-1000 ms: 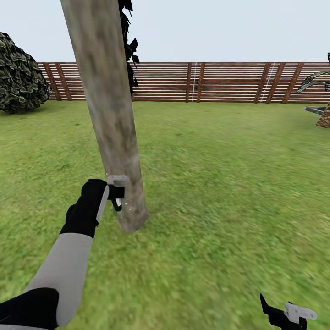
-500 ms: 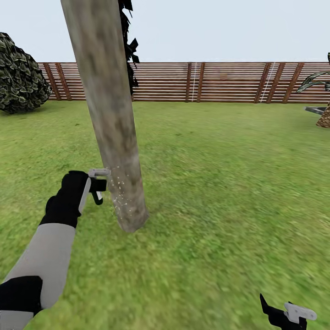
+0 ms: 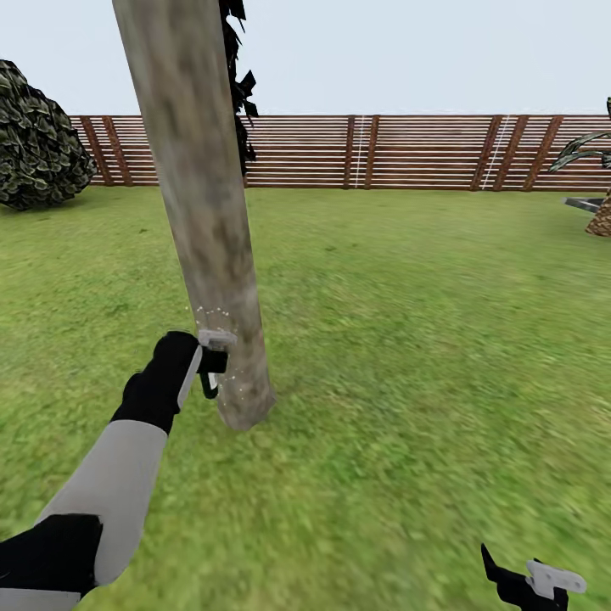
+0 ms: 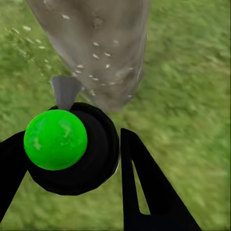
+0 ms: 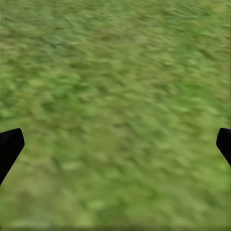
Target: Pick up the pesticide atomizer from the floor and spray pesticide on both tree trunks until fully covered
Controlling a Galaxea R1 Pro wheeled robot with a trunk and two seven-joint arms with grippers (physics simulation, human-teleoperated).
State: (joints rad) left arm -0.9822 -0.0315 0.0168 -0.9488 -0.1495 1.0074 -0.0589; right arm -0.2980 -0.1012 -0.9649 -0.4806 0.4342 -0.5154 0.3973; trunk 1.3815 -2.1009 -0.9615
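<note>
- The left gripper (image 3: 206, 367), low and left of centre in the head view, is clamped around the pesticide atomizer (image 3: 214, 361), right in front of the tree trunk (image 3: 204, 212).
- In the left wrist view the atomizer (image 4: 72, 147) shows as a black body with a bright green ball on it, squeezed between the two dark fingers (image 4: 144, 187); its grey nozzle points at the trunk (image 4: 96, 43).
- White specks of pesticide (image 3: 212, 312) dot the air and bark just above the nozzle; more specks (image 4: 98, 55) are scattered on the bark in the wrist view.
- The right gripper (image 3: 530, 584) sits at the lower right corner over the grass (image 3: 407, 339), its fingers spread wide with nothing between them.
- A slatted wooden fence (image 3: 382, 151) runs across the back, with a round bush (image 3: 38, 140) at the upper left.
</note>
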